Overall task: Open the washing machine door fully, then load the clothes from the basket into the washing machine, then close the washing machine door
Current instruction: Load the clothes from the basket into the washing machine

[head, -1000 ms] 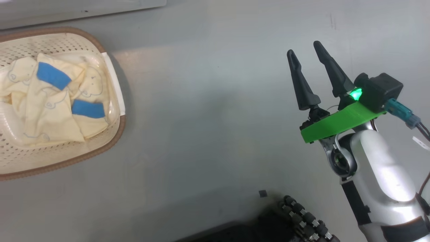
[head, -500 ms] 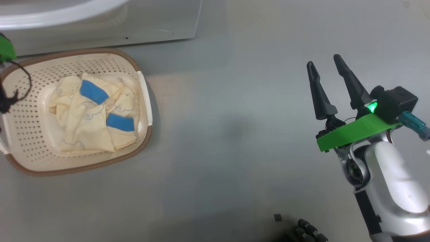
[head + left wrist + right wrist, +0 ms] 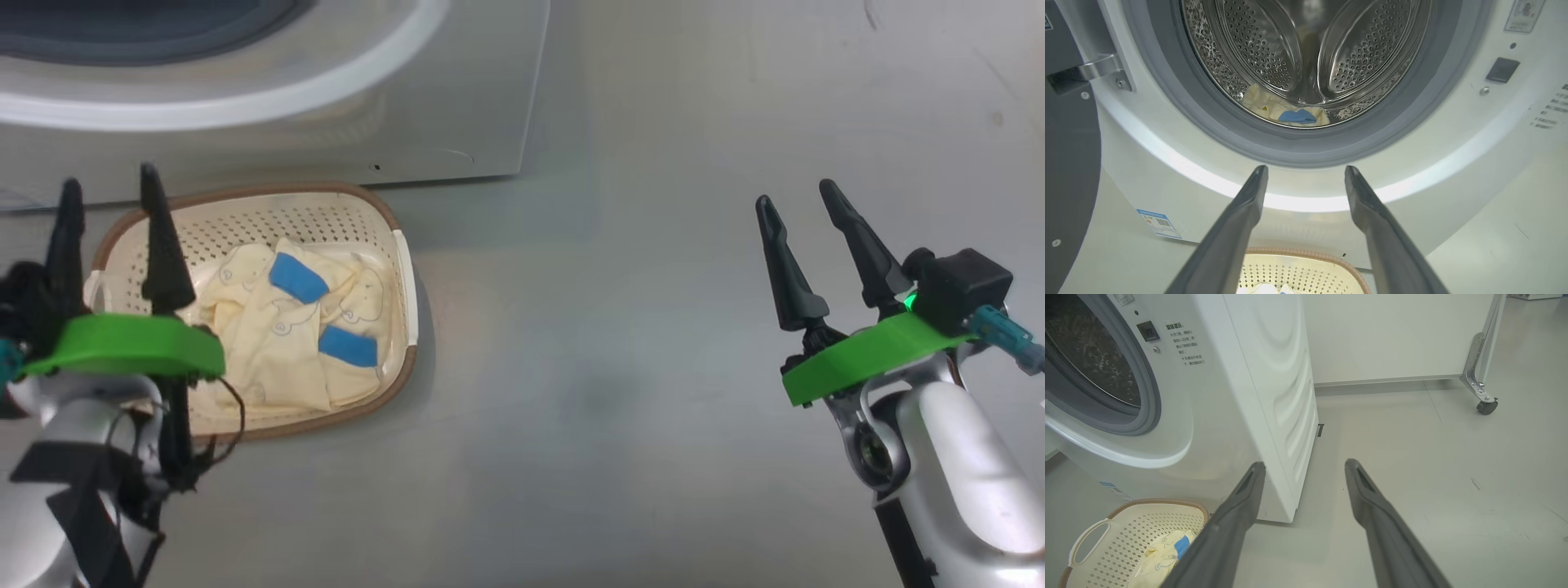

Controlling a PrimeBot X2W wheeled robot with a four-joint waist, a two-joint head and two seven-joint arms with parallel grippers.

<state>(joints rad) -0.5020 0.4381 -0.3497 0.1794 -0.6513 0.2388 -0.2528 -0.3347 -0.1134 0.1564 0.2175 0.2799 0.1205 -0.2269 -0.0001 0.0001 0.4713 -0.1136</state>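
The left gripper (image 3: pixel 109 176) and right gripper (image 3: pixel 794 192) hang empty, fingers spread; the basket (image 3: pixel 326 224) at left holds clothes (image 3: pixel 277 343).

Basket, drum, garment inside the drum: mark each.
basket (image 3: pixel 269 224): head view, perforated far wall.
drum (image 3: pixel 1257 36): left wrist view, left perforated panel.
garment (image 3: pixel 1298 116): left wrist view, its blue patch.

Basket (image 3: pixel 269 219) before washing machine (image 3: pixel 367 122), clothes (image 3: pixel 277 343) in it; garment (image 3: pixel 1286 112) in drum (image 3: pixel 1261 53).
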